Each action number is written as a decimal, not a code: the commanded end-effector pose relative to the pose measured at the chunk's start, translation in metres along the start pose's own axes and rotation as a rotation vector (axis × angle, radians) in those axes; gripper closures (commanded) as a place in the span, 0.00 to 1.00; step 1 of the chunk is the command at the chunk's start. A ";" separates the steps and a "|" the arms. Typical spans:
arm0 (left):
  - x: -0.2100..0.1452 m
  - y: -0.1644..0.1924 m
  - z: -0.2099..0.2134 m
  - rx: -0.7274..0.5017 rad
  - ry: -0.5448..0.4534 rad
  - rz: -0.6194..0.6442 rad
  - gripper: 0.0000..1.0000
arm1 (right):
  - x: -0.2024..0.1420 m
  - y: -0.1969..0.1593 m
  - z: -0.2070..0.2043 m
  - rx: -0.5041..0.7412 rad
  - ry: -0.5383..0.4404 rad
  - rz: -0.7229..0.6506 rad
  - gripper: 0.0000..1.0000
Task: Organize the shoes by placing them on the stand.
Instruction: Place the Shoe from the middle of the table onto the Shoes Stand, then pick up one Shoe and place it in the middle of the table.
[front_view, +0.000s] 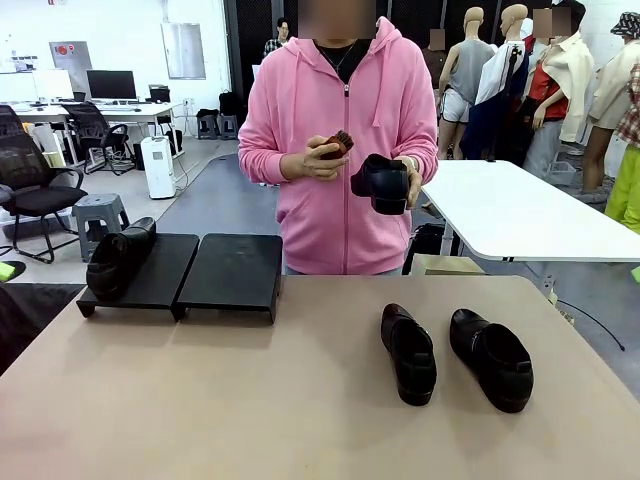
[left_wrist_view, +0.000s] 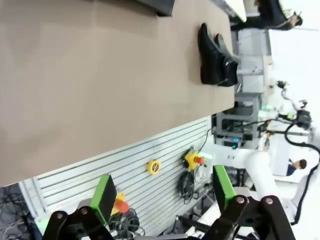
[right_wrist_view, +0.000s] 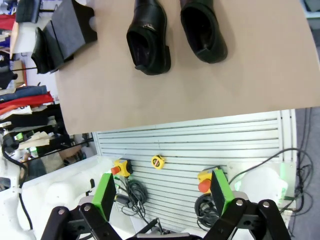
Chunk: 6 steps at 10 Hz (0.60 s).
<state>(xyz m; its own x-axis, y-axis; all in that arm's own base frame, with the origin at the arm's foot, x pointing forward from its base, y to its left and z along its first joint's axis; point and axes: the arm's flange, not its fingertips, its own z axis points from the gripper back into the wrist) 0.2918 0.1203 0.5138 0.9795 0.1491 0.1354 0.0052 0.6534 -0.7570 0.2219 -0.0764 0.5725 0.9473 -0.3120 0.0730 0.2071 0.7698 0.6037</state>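
Two glossy black shoes (front_view: 408, 352) (front_view: 492, 358) lie side by side on the right of the tan table. A third shoe (front_view: 120, 258) rests on the left platform of the black stand (front_view: 165, 285), whose right platform (front_view: 232, 270) is bare. A person in a pink hoodie holds a fourth shoe (front_view: 382, 182) and a small brown brush (front_view: 338, 145). My right gripper (right_wrist_view: 162, 192) is open, off the table's near edge, looking at the two shoes (right_wrist_view: 149, 37) (right_wrist_view: 202, 30) and the stand (right_wrist_view: 72, 25). My left gripper (left_wrist_view: 164, 195) is open too, with both shoes (left_wrist_view: 212, 55) far off.
A slatted grey panel (right_wrist_view: 190, 145) with emergency-stop buttons and cables runs below the table's near edge. A white table (front_view: 510, 210) stands behind on the right, and an office chair (front_view: 30, 180) and stool on the left. The tan tabletop (front_view: 250, 400) is bare in front.
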 end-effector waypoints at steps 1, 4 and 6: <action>0.010 -0.011 0.000 0.073 0.091 -0.049 0.00 | 0.000 0.003 0.002 0.025 0.005 0.001 0.00; 0.010 -0.011 0.000 0.073 0.091 -0.049 0.00 | 0.000 0.003 0.002 0.025 0.005 0.001 0.00; 0.010 -0.011 0.000 0.073 0.091 -0.049 0.00 | 0.000 0.003 0.002 0.025 0.005 0.001 0.00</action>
<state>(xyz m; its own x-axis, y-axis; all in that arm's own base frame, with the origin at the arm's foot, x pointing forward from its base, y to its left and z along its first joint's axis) 0.3031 0.1101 0.5241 0.9926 0.0638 0.1036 0.0276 0.7111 -0.7025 0.2219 -0.0764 0.5725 0.9473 -0.3120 0.0731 0.2070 0.7699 0.6037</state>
